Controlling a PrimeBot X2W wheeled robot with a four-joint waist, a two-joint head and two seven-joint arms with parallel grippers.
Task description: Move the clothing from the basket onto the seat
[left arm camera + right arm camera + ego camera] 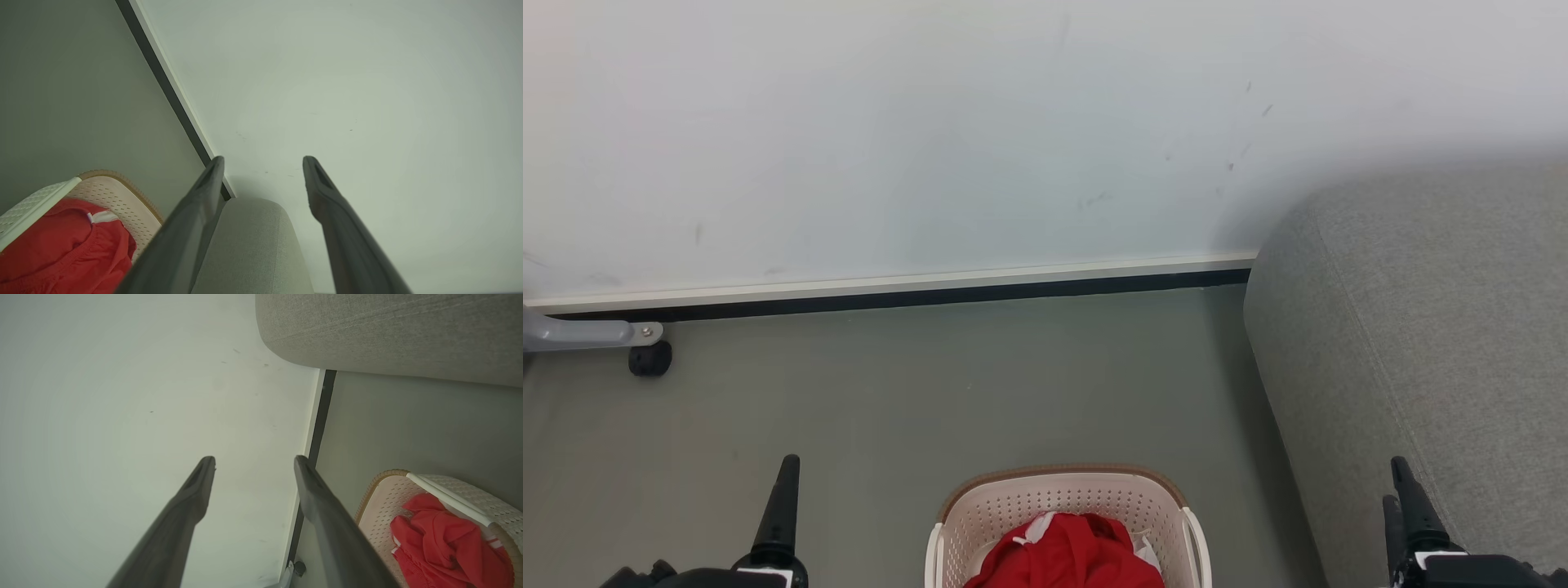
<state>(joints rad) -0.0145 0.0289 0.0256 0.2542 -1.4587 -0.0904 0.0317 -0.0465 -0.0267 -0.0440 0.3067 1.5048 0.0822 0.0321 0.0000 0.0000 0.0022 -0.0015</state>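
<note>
Red clothing with white trim lies bunched inside the cream perforated basket, which stands on the floor at the bottom centre of the head view. The grey seat rises to the right of it. My left gripper is low at the left of the basket and my right gripper is low in front of the seat. In the left wrist view the left gripper is open and empty, with the clothing and basket at lower left. The right gripper is open and empty too, with the clothing at lower right.
A pale wall with a white and dark skirting strip runs behind the grey-green floor. A grey metal leg with a black caster stands at the far left by the wall.
</note>
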